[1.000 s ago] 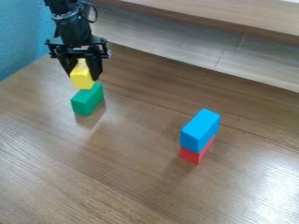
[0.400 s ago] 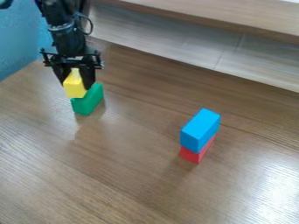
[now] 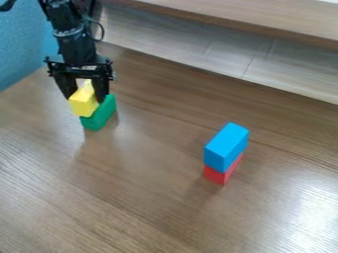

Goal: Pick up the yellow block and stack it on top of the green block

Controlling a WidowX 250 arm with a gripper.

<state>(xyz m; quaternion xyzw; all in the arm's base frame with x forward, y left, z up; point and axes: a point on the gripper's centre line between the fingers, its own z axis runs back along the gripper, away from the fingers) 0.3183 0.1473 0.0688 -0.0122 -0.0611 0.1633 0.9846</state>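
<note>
Fingers (image 3: 101, 89) closed on yellow block (image 3: 82, 105), by which it is steadied over green block (image 3: 100, 116); blue block (image 3: 226, 146) is borne by red block (image 3: 214, 176).

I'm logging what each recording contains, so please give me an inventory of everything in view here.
Yellow block: one, yellow, between the gripper's fingers, overlapping the green block in view; contact unclear
Green block: one, green, on the table at upper left
Blue block: one, blue, on the red block, right of centre
Red block: one, red, under the blue block
Table: one, brown wood-grain
Wall panel: pale grey, behind the table
Gripper: one, black, upper left
</note>
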